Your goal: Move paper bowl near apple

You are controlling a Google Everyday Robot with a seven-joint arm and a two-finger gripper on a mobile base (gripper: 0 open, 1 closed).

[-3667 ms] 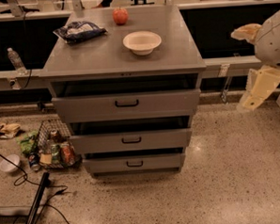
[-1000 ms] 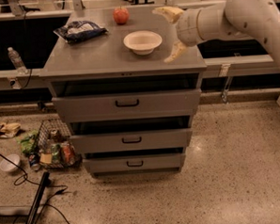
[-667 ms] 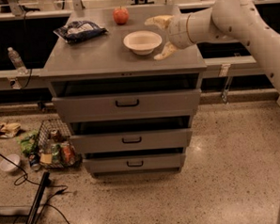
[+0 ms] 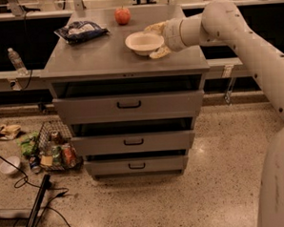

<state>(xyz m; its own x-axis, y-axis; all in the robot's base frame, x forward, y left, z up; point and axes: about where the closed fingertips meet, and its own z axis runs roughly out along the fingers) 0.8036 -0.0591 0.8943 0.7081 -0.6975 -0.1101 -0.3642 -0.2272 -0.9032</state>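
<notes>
Job: softly close open tan gripper (image 4: 154,40), upper middle, on shallow cream-white paper bowl (image 4: 139,42), then slide toward small red apple (image 4: 122,15).

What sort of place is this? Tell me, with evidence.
Probably a lab or workshop: a grey drawer cabinet, cables on the speckled floor, benches behind. The gripper is at the right side of the paper bowl.

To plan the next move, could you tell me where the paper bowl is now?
In the camera view, the paper bowl sits right of centre on the cabinet top, in front-right of the apple, with the gripper at its right rim.
</notes>
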